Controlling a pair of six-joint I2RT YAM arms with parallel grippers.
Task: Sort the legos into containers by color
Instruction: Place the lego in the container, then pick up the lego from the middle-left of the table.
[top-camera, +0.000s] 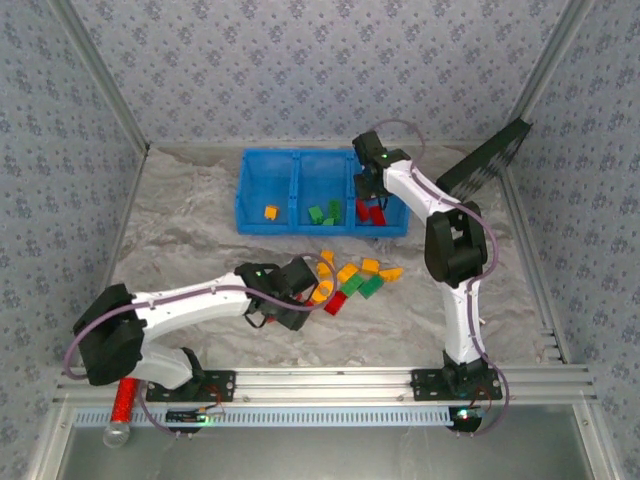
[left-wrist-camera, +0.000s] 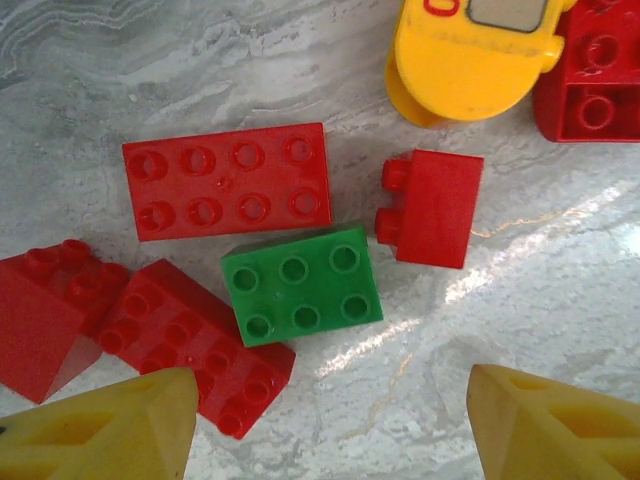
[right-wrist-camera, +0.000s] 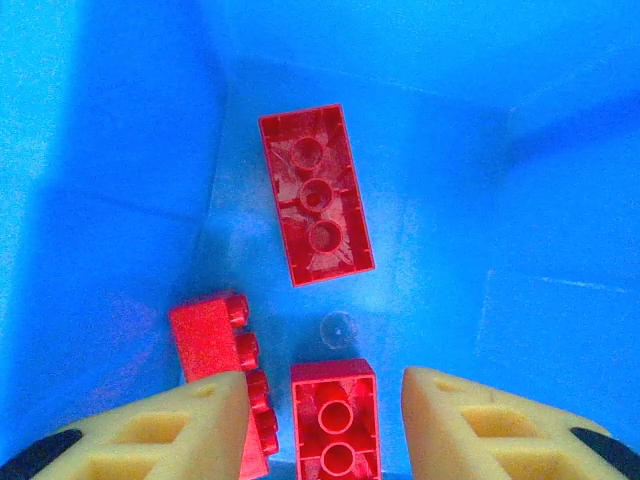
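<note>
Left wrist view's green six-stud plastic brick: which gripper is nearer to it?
Left. The left gripper is open directly above the green brick; the right gripper is away over the blue plastic tray, in its right compartment above red bricks.

Up and right of the green six-stud plastic brick (left-wrist-camera: 300, 285), a red studded plastic brick (left-wrist-camera: 598, 90) runs off the corner, and a rounded yellow plastic piece (left-wrist-camera: 465, 60) is cropped at the top. Left of it, a red sloped plastic brick (left-wrist-camera: 40, 325) is cut by the edge.
</note>
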